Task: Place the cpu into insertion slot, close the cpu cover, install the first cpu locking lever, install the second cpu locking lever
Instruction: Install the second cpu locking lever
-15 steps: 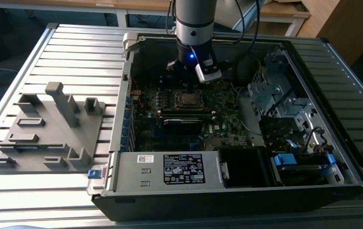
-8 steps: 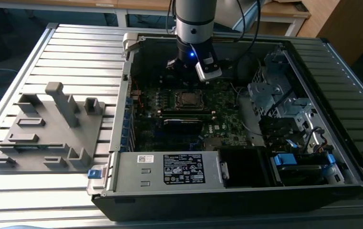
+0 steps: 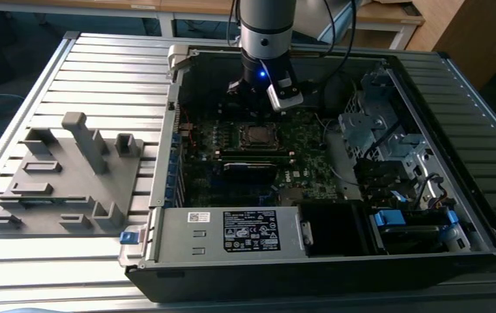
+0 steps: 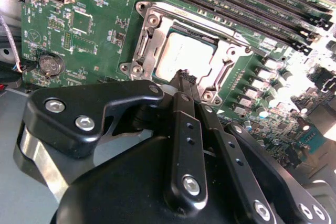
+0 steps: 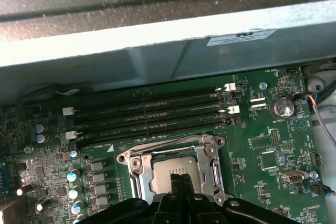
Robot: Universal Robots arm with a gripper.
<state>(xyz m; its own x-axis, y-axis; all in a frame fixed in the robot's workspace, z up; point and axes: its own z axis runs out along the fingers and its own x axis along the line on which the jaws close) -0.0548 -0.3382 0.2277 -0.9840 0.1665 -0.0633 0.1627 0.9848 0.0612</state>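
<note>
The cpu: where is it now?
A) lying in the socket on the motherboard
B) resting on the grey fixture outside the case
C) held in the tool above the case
A: in both wrist views the cpu lies flat inside the socket, framed by the cpu cover, with the tool just over its edge.

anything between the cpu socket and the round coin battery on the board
In the first wrist view, between the cpu cover and coin battery lies green board with small chips.

Dull silver-grey cpu (image 4: 181,56), shiny silver cpu cover (image 4: 220,72), green motherboard (image 4: 94,19), black pincer (image 4: 182,77)
</note>
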